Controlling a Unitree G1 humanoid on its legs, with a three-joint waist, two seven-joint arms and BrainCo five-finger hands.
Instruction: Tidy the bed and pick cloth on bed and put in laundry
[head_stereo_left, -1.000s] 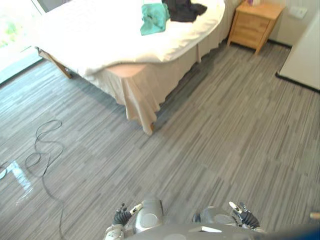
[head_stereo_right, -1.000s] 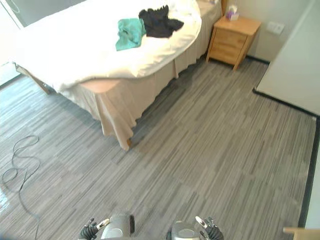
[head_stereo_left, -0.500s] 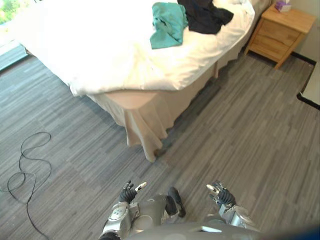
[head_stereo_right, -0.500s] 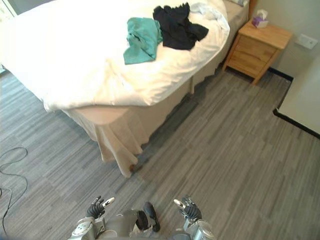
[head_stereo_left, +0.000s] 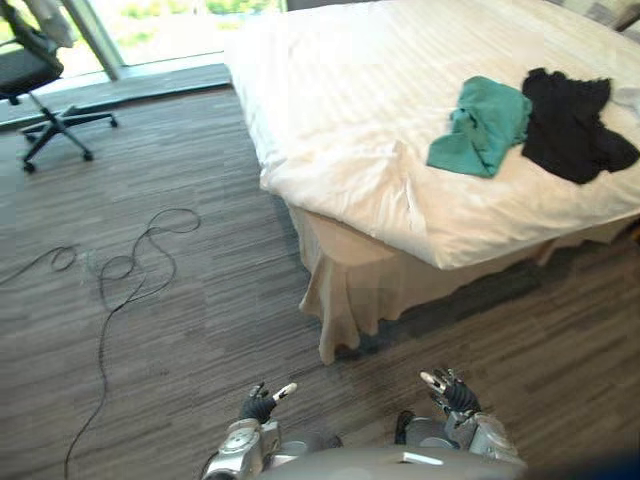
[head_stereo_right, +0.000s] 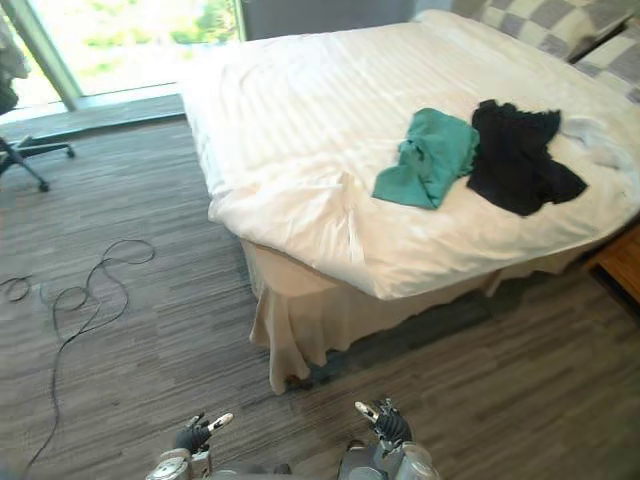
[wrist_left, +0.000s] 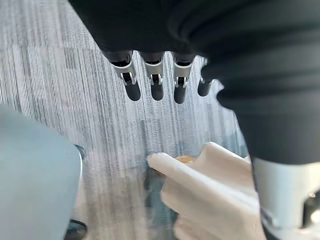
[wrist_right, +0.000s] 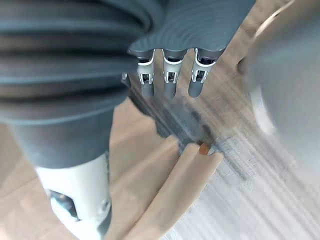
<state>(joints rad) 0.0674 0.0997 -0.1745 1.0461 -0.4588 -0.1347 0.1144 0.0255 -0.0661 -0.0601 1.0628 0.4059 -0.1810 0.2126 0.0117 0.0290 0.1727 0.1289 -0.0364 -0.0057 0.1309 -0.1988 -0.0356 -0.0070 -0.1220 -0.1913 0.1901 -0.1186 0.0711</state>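
The green cloth (head_stereo_left: 483, 125) lies crumpled on the bed (head_stereo_left: 340, 90), on the white cover (head_stereo_right: 300, 130) towards the bed's right side, and its right edge touches a black cloth (head_stereo_left: 572, 124) that lies bunched just beside it. Past the black cloth a small white piece of cloth (head_stereo_right: 592, 138) rests on the cover, and checked pillows (head_stereo_right: 555, 22) sit at the head of the bed. Both hands hang low in front of the robot, over the grey striped floor (head_stereo_left: 180, 330) and well apart from the cloths. The left hand (head_stereo_left: 262, 402) has its fingers (wrist_left: 154, 82) straight and spread, holding nothing; the right hand (head_stereo_left: 452, 392) likewise shows loose, straight fingers (wrist_right: 169, 80) with nothing in them. Between the hands and the cloths stands the near corner of the bed, where the cover's rumpled edge hangs over a beige bed skirt (head_stereo_left: 370, 300) that falls in folds to the floor; that corner of the skirt also appears past the fingers in both wrist views. A broad stretch of cover lies between this corner and the green cloth. Off to the left, a black office chair (head_stereo_left: 35, 70) stands near the bright window (head_stereo_right: 130, 40), well away from the bed.
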